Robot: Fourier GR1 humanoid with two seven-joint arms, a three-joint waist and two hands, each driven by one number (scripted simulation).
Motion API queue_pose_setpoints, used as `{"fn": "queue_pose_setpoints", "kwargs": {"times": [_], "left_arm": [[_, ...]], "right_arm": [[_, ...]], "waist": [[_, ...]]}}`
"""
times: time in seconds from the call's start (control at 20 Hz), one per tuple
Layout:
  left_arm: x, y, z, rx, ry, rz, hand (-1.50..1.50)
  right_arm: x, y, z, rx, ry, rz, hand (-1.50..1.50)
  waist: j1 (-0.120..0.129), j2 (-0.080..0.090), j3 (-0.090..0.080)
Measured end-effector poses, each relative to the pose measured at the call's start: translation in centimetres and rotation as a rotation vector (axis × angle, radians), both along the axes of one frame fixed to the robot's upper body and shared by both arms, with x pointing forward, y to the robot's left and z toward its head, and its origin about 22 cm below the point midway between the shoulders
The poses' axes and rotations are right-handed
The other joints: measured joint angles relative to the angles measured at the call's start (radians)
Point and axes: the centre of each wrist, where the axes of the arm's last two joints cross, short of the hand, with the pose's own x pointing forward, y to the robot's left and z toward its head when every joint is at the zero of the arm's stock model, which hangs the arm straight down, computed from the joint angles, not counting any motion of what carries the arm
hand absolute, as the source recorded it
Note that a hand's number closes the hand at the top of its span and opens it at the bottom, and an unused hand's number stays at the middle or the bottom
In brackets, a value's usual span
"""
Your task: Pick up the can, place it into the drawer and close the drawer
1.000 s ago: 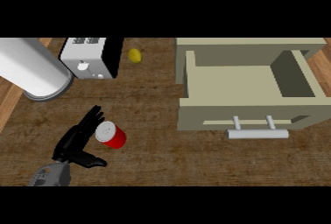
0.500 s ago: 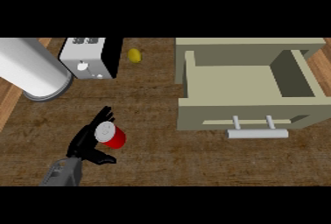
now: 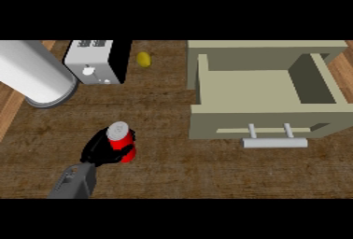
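Drawer: large beige open drawer (image 3: 265, 93) with a pale bar handle (image 3: 274, 143), well off to the right of the left hand and somewhat further from the robot; pulled fully out, nothing seen inside.
Cylinder: big white cylinder (image 3: 31, 70) standing upright at the far left, up and away from the hand, apart from it.
Toaster: white and black toaster (image 3: 98, 60) beyond the hand, just beside the cylinder.
Forearm: grey left forearm (image 3: 72, 182) entering from the lower edge, now more upright than half a second ago.
Left hand: black left hand (image 3: 100, 149) closed round the can, fingers curled about its red side; a second ago flat and spread beside the can, half a second ago still open just behind it.
Can: small red can with a silver top (image 3: 121, 140) standing upright within the hand's curl, top showing above the fingers; whether lifted off the brown wooden counter (image 3: 172, 163) cannot be told.
Lemon: small yellow lemon-like thing (image 3: 143, 59) far beyond the hand, right of the toaster.
Right hand: not seen.
Meaning: grasp apparently made, so likely next a lift and a carry rightward to the drawer; placing and closing not yet done.
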Motion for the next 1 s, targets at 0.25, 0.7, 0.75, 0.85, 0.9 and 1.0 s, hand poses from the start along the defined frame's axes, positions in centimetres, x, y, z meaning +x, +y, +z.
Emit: {"fn": "queue_pose_setpoints", "kwargs": {"times": [0.25,0.7,0.75,0.85,0.9,1.0], "left_arm": [[1.4,-1.0,1.5,-0.057,-0.052,-0.064,1.5],[2.6,-3.1,4.4,-0.11,-0.139,0.031,1.5],[2.6,-2.8,4.6,-0.108,-0.146,0.098,1.5],[2.7,-2.4,4.9,-0.098,-0.16,0.229,1.5],[2.8,-2.4,5.3,-0.094,-0.17,0.272,1.5],[3.5,-3.0,6.7,-0.089,-0.189,0.327,1.5]], "right_arm": [[0.1,-0.2,0.0,0.007,-0.002,0.001,-1.5],[-0.4,0.1,0.6,0.006,-0.007,-0.015,-1.5],[-0.5,0.3,0.7,0.006,-0.007,-0.013,-1.5],[-0.4,0.2,0.6,0.009,-0.014,-0.018,-1.5],[-0.5,0.4,0.7,0.009,-0.013,-0.019,-1.5],[-0.4,0.4,0.7,0.006,-0.012,-0.018,-1.5]], "waist": [[0.003,-0.001,0.0],[0.009,-0.003,0.001],[0.009,-0.004,0.001],[0.012,-0.003,0.001],[0.013,-0.004,0.001],[0.011,-0.004,0.001]]}}
